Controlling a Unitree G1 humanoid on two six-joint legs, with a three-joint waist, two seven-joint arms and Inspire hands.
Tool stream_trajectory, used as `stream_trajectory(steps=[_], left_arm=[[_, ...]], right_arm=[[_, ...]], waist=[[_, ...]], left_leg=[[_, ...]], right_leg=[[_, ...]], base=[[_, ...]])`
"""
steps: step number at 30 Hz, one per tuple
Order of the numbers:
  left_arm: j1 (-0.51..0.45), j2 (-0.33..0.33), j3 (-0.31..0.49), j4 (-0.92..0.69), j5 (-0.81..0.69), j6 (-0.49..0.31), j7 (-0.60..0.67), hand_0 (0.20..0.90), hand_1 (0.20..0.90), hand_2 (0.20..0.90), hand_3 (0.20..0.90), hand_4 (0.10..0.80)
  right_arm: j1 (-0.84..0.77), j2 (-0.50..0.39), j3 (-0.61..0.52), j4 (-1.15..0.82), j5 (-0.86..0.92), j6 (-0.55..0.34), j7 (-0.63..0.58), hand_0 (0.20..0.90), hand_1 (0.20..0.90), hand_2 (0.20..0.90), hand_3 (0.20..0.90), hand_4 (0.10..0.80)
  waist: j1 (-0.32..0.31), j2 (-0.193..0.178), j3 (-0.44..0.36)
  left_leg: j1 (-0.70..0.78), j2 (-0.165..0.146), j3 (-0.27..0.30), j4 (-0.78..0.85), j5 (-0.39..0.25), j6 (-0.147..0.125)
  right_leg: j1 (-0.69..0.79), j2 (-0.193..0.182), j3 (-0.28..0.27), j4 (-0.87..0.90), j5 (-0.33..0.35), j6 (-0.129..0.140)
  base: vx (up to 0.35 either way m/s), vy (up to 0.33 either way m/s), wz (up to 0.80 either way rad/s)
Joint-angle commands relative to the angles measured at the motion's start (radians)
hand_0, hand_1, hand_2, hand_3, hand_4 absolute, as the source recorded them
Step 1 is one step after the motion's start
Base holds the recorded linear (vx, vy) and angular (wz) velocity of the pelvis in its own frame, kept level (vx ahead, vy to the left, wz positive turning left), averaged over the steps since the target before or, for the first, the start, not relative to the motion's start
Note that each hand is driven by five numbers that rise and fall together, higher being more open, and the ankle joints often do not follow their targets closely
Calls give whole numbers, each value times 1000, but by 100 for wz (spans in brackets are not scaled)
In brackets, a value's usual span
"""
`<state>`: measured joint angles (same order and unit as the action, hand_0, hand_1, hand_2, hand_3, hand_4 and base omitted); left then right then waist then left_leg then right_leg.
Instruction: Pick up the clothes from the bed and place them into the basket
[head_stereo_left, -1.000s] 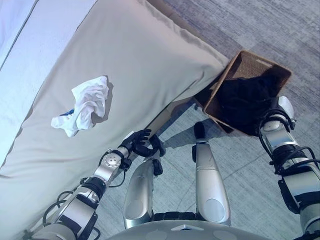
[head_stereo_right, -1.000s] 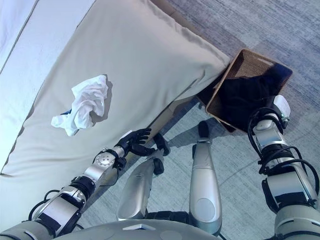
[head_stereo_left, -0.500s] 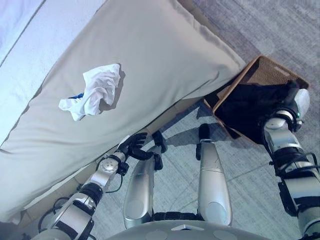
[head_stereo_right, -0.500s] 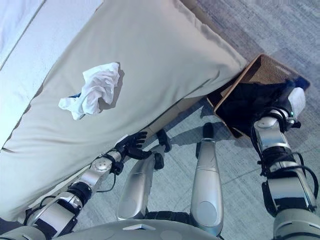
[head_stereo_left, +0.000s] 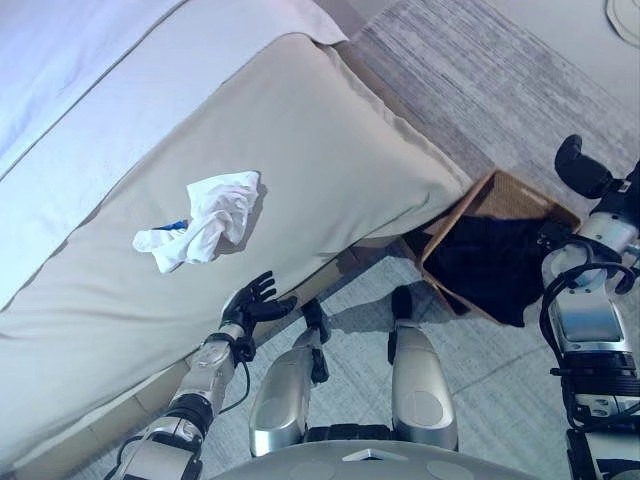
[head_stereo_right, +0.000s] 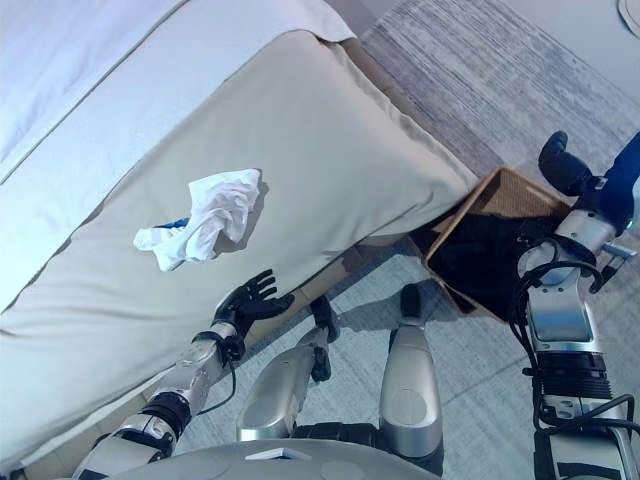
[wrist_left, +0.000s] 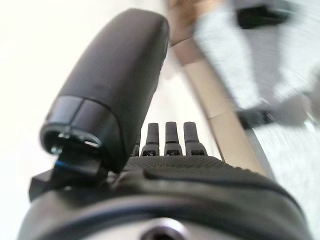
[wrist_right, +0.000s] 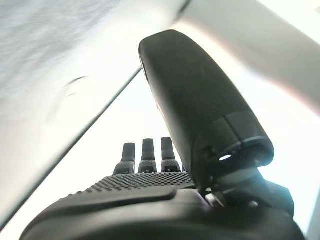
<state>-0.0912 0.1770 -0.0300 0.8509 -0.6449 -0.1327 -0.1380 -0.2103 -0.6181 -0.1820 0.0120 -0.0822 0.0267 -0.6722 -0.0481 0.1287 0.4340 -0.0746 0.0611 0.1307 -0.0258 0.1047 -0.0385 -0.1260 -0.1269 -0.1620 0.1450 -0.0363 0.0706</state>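
Crumpled white cloth (head_stereo_left: 205, 229) with a bit of blue poking out sits bunched on the beige bed (head_stereo_left: 330, 150), up at 11 o'clock from the left hand (head_stereo_left: 252, 300), well apart. That hand's fingers are spread, empty. Right hand (head_stereo_right: 562, 163) is raised over the brown wicker basket (head_stereo_left: 512, 193) holding dark clothes (head_stereo_left: 490, 265), fingers straight.

Grey carpeted floor (head_stereo_left: 480, 90), pale round object (head_stereo_left: 624, 18) at the far corner, partly cut off

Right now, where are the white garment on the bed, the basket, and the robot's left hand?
white garment (head_stereo_left: 215, 225), left eye view, on the middle of the crumpled cloth.
basket (head_stereo_left: 520, 188), left eye view, on its far woven rim.
left robot hand (head_stereo_right: 243, 302), right eye view, on the palm below the spread fingers.
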Motion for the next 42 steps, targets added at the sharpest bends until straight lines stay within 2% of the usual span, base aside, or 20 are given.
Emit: stream_trajectory(steps=[1,4,5,7,9,11,12,15,17,18,19,21,22,23,27,31,34,38,42], left_arm=[[128,51,61,25,-200,-9,-77,900,900,900,900,800],[168,27,121,30,-313,20,-112,900,900,900,900,800],[168,27,123,30,-317,22,-112,900,900,900,900,800],[185,25,167,48,-375,56,-123,900,900,900,900,800],[193,37,197,62,-400,88,-109,900,900,900,900,800],[198,48,216,77,-413,107,-102,900,900,900,900,800],[197,60,231,83,-443,124,-88,900,900,900,900,800],[181,88,251,87,-525,142,-73,900,900,900,900,800],[141,115,257,65,-606,160,-57,900,900,900,900,800],[112,130,248,52,-650,161,-55,900,900,900,900,800],[103,133,245,49,-669,160,-50,900,900,900,900,800],[32,153,215,8,-738,143,-28,900,900,900,900,800],[28,154,215,6,-741,142,-26,900,900,900,900,800],[-4,154,198,-22,-757,131,-17,900,900,900,900,800],[-50,141,161,-79,-757,111,-28,900,900,900,900,800],[-52,136,119,-125,-724,113,-53,900,900,900,900,800],[-61,130,77,-124,-713,106,-81,900,900,900,900,800],[-84,111,12,-130,-723,116,-124,900,900,900,900,800],[-95,106,-35,-127,-716,117,-140,900,900,900,900,800]], right_arm=[[-15,-44,-5,-12,-75,-111,75,900,900,900,900,800],[-29,-37,31,34,-49,-123,191,900,900,900,900,800],[-31,-37,33,36,-47,-124,196,900,900,900,900,800],[-58,-25,89,84,4,-116,347,900,900,900,900,800],[-67,-13,135,131,48,-79,449,900,900,900,900,800],[-75,-8,167,180,26,-60,500,900,900,900,900,800],[-85,-7,195,213,24,-36,520,900,900,900,900,800],[-153,-5,260,305,-88,-39,480,900,900,900,900,800],[-262,-21,347,368,-299,21,424,900,900,900,900,800],[-337,-33,401,406,-369,69,395,900,900,900,900,800],[-360,-34,416,417,-392,79,393,900,900,900,900,800],[-525,-54,522,502,-369,167,416,900,900,900,900,800],[-533,-54,527,506,-368,169,418,900,900,900,900,800],[-606,-45,585,558,-354,208,428,900,900,900,900,800],[-719,-37,679,670,-339,255,461,900,900,900,900,800],[-767,-19,727,746,-308,283,465,900,900,900,900,800],[-807,1,736,816,-299,276,468,900,900,900,900,800],[-884,45,772,936,-342,312,484,900,900,900,900,800],[-957,76,798,1046,-356,386,505,900,900,900,900,800]], waist=[[75,-138,-222],[132,-161,-259],[133,-162,-260],[174,-176,-269],[199,-186,-266],[217,-196,-260],[234,-207,-247],[268,-230,-211],[305,-248,-165],[326,-256,-129],[331,-258,-120],[377,-275,-40],[376,-275,-38],[404,-277,5],[455,-272,81],[484,-277,86],[493,-264,86],[502,-234,86],[511,-207,86]], left_leg=[[47,-78,-4,86,-174,49],[77,-91,-35,92,-190,62],[74,-92,-36,92,-187,63],[98,-102,-66,95,-199,71],[102,-108,-83,107,-205,78],[99,-113,-99,123,-208,84],[93,-115,-112,146,-218,88],[56,-118,-136,197,-229,95],[-9,-123,-156,241,-232,97],[-54,-126,-168,264,-232,97],[-68,-127,-172,271,-232,97],[-173,-132,-198,303,-220,95],[-178,-132,-200,305,-219,94],[-229,-132,-221,329,-237,89],[-334,-141,-242,372,-216,89],[-422,-147,-258,383,-200,89],[-471,-153,-271,386,-186,90],[-550,-162,-284,380,-160,86],[-616,-161,-284,373,-134,82]], right_leg=[[90,10,-70,-52,-9,-10],[146,-4,-111,-56,-16,-9],[146,-5,-113,-59,-12,-9],[185,-17,-138,-55,-20,-6],[201,-27,-155,-46,-19,-2],[209,-34,-166,-44,-12,2],[216,-38,-172,-35,-13,6],[209,-43,-181,-15,-7,8],[186,-45,-192,4,-5,7],[165,-45,-201,13,-2,7],[158,-45,-203,17,-2,7],[96,-40,-226,37,0,0],[92,-41,-228,39,-1,0],[56,-38,-232,71,-22,-1],[-43,-51,-275,158,-34,-7],[-130,-54,-321,209,-33,0],[-195,-62,-344,260,-45,1],[-289,-74,-373,311,-62,4],[-360,-89,-402,328,-65,13]], base=[[319,127,41],[246,144,53],[200,173,41],[220,187,47],[175,141,51],[174,99,49],[180,72,47],[75,21,45],[-119,-20,36],[-177,-27,47],[-236,-48,49],[-311,-53,38],[-252,-46,36],[-123,-1,32],[-102,57,28],[-13,54,40],[-45,112,28],[-61,96,7],[-63,34,0]])
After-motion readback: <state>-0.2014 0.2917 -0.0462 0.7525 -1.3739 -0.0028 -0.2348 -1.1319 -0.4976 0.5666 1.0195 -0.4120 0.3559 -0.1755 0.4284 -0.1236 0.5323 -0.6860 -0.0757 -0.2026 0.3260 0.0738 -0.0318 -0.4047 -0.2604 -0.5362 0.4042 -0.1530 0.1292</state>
